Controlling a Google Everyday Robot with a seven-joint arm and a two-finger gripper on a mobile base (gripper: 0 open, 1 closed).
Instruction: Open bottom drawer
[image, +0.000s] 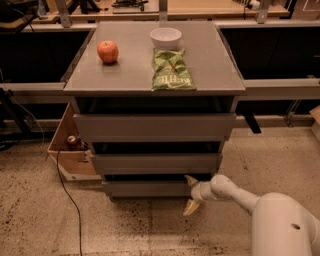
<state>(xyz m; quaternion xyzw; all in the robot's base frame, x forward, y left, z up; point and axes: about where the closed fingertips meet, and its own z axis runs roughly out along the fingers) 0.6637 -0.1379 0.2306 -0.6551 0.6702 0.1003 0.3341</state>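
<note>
The grey cabinet has three plain grey drawer fronts. The bottom drawer (145, 188) is the lowest and smallest, just above the floor, and it juts out only slightly. My gripper (191, 194) is at the drawer's right end on a white arm (235, 194) that reaches in from the lower right. It is open: one yellowish finger (191, 180) points up at the drawer's top right edge and the other (191, 207) hangs below toward the floor.
On the cabinet top (215, 60) lie a red apple (107, 51), a white bowl (165, 37) and a green chip bag (171, 71). A cardboard box (70, 150) with a can stands at the left. A black cable (65, 195) runs over the speckled floor.
</note>
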